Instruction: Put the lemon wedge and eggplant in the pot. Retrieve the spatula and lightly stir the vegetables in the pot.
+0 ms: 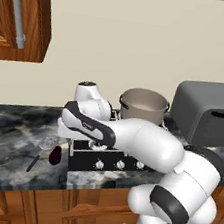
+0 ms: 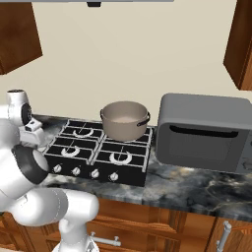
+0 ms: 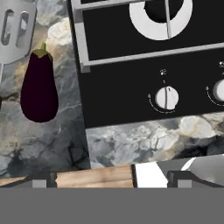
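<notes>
The dark purple eggplant (image 3: 39,87) lies on the marble counter just left of the stove's front corner, also in the left base view as the eggplant (image 1: 55,155). Beside it on the left lies the spatula (image 1: 43,147), its perforated grey head (image 3: 15,33) touching or nearly touching the eggplant's stem end. My gripper (image 3: 109,179) hovers above the stove's front left edge, to the right of the eggplant, open with nothing between its fingertips. The taupe pot (image 1: 143,106) stands on the back right burner, far from the gripper; its wall hides the bottom of the pot (image 2: 125,119).
The black stove (image 2: 98,152) has a row of knobs (image 3: 166,97) along its front. A grey boxy appliance (image 2: 206,130) stands right of the stove. Wooden wall cabinets (image 1: 21,15) hang above the counter's left end. Marble counter (image 1: 10,130) stretches left of the spatula.
</notes>
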Robot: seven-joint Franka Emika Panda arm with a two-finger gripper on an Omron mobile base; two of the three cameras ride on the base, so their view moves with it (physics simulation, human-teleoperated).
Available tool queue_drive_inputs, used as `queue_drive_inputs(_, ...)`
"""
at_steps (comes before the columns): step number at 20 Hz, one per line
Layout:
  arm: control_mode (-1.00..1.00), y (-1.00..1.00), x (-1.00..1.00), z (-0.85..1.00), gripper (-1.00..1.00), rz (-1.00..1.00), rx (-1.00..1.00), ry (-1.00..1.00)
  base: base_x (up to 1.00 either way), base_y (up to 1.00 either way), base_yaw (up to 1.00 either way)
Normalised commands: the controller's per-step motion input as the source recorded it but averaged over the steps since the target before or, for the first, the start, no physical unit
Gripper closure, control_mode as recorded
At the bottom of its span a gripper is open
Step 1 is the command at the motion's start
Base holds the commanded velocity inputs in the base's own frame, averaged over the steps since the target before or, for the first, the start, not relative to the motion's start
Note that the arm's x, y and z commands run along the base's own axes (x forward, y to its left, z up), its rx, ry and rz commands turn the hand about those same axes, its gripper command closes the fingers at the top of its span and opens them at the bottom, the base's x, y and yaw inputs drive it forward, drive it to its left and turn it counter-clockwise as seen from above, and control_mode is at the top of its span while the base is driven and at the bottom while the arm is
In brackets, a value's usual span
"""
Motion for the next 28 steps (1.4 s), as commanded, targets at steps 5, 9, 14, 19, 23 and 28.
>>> queue_drive_inputs(5,-1.0,0.47,-0.01,-0.33,-1.0,-0.05,0.0,-0.07,0.0,0.0,0.0)
queue_drive_inputs(9,-1.0,0.49,0.03,-0.25,-1.0,-0.01,0.0,0.0,0.0,0.0,0.0)
queue_drive_inputs(14,-1.0,0.44,0.14,-0.24,-1.0,0.0,0.0,0.0,0.0,0.0,0.0)
queue_drive_inputs(19,-1.0,0.2,0.16,-0.15,-1.0,0.0,0.0,0.0,0.0,0.0,0.0)
queue_drive_inputs(23,-1.0,0.14,0.2,-0.23,-1.0,0.0,0.0,0.0,0.0,0.0,0.0)
queue_drive_inputs(28,-1.0,0.11,0.29,-0.29,-1.0,0.0,0.0,0.02,0.0,0.0,0.0)
